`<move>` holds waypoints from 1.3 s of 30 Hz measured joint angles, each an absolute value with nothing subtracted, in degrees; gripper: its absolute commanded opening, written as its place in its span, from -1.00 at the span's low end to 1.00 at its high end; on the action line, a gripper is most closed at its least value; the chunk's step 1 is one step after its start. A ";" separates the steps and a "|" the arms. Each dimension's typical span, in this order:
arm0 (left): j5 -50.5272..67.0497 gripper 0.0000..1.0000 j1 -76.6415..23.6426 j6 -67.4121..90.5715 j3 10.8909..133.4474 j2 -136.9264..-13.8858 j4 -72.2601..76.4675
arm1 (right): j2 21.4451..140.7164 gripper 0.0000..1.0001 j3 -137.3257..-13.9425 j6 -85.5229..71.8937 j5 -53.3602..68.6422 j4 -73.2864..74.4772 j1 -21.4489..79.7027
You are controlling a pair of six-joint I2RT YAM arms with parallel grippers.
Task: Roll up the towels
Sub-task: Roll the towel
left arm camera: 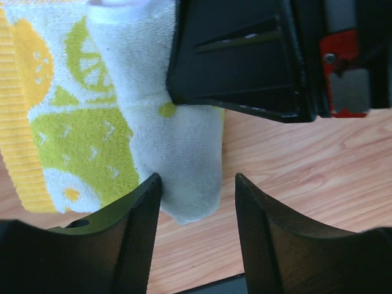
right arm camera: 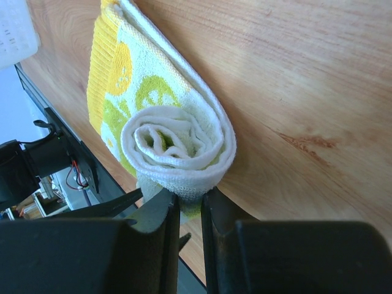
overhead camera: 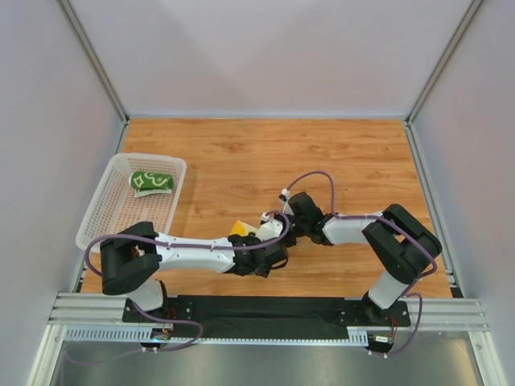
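The yellow and lime-green towel (right arm camera: 177, 141), soft terry cloth with white patches and a citrus print, is found on the wooden table (overhead camera: 322, 153) near its front edge, between the two arms. It is partly rolled: a spiral is seen at one end, and a flat portion is spread on the wood beside the roll. The right gripper (right arm camera: 190, 199) is closed on the outer layer of the roll, which is pinched between its fingers. The left gripper (left arm camera: 198, 184) is open; the end of the roll is straddled, one finger against the cloth, the other clear of it. The dark green towel (overhead camera: 151, 181), white-patterned and rolled, is located inside the white perforated plastic basket (overhead camera: 96, 217) at the table's left side.
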State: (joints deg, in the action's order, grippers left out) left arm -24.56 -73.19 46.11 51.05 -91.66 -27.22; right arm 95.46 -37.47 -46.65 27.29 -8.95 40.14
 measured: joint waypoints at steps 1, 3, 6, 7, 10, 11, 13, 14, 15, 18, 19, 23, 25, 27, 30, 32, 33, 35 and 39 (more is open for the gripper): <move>-24.40 0.22 -73.36 45.67 51.05 -91.81 -26.92 | 95.46 -0.92 -37.60 -46.61 27.27 -8.71 40.21; -24.51 0.23 -73.89 44.80 51.07 -92.38 -26.46 | 95.46 -0.92 -38.00 -46.44 27.24 -7.92 40.23; -25.41 0.21 -74.50 44.27 51.44 -93.32 -26.48 | 95.46 -0.92 -38.35 -46.22 27.11 -7.25 40.32; -25.74 0.16 -74.61 44.27 51.59 -93.58 -26.61 | 95.46 -0.92 -38.44 -46.17 27.07 -7.05 40.32; -27.22 -0.13 -74.81 44.29 51.99 -94.45 -27.33 | 95.46 -0.91 -38.76 -45.91 27.05 -6.26 40.32; -27.86 -0.22 -74.89 44.45 52.10 -94.70 -27.66 | 95.46 -0.91 -38.87 -45.78 27.05 -6.04 40.32; -29.54 -0.50 -74.94 44.53 52.25 -95.13 -28.49 | 95.46 -0.91 -39.16 -45.50 27.03 -5.50 40.32; -30.09 -0.55 -75.00 44.51 52.29 -95.20 -28.77 | 95.46 -0.91 -39.24 -45.39 27.00 -5.28 40.32; -30.46 -0.59 -75.05 44.60 52.34 -95.31 -28.91 | 95.46 -0.91 -39.40 -45.28 27.03 -4.93 40.32; -31.16 -0.73 -75.40 44.60 52.34 -95.39 -28.93 | 95.46 -0.86 -39.83 -44.88 27.03 -4.01 40.32; -31.14 -0.74 -75.40 44.58 52.34 -95.35 -28.93 | 95.46 -0.79 -39.88 -44.71 27.03 -3.79 40.29; -29.43 -0.82 -74.63 43.88 51.33 -93.84 -27.75 | 95.39 -0.48 -39.94 -44.16 27.53 -2.66 39.38; -26.11 -0.83 -73.03 43.07 49.17 -91.18 -25.32 | 95.35 -0.41 -39.94 -43.66 28.25 -1.41 38.39; -21.58 -0.84 -70.81 42.54 46.41 -87.96 -22.33 | 95.35 -0.38 -40.03 -43.00 29.08 0.25 37.17; -15.09 -0.85 -67.90 41.98 43.13 -84.38 -18.04 | 95.00 -0.35 -40.25 -41.67 30.15 2.72 35.22; -11.00 -0.86 -66.57 42.00 41.98 -82.96 -16.19 | 94.41 -0.35 -40.25 -40.71 30.52 4.40 33.93; -9.39 -0.86 -65.98 42.06 41.69 -82.59 -15.59 | 94.04 -0.35 -40.25 -40.21 30.59 5.41 33.06; -5.85 -0.86 -64.47 42.33 41.04 -81.95 -14.11 | 93.27 -0.34 -40.25 -39.31 30.50 7.01 31.00; 2.46 -0.86 -60.90 44.01 36.93 -79.61 -9.23 | 90.91 -0.29 -40.25 -37.43 28.25 10.61 25.80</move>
